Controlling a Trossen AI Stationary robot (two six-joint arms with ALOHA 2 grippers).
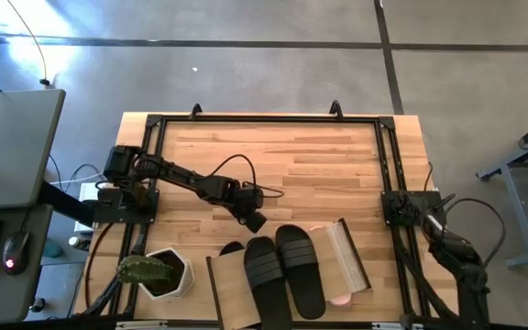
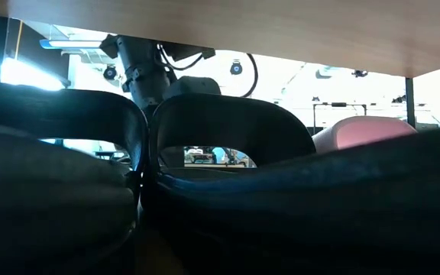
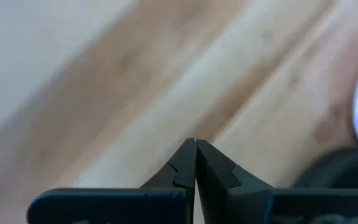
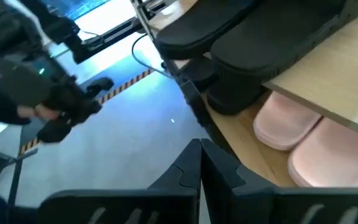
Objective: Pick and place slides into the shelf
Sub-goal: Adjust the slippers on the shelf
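**Operator:** Hovering my left gripper over bare table, just behind the shelf. Its fingers are pressed together with nothing between them; the left wrist view shows mostly wood grain past the tips.

**Spotter:** Where are the slides?

**Operator:** 2 black slides lie side by side on the shelf's top panel, toes toward the middle of the table. The pink-and-white pair and another black pair sit underneath, on the lower level. A dark toe pokes out at the shelf's back edge, close to my left gripper; I can't tell how much of that slide is under the panel.

**Spotter:** And the right arm?

**Operator:** In motion off the table's right edge, its right gripper clenched on nothing.

**Spotter:** So which step is this?

**Operator:** I judge it a gap between placements: 1 pair is up, 2 pairs are underneath. Next I'd need to spread the left fingers, drop toward that dark toe, and line up across its strap before closing.
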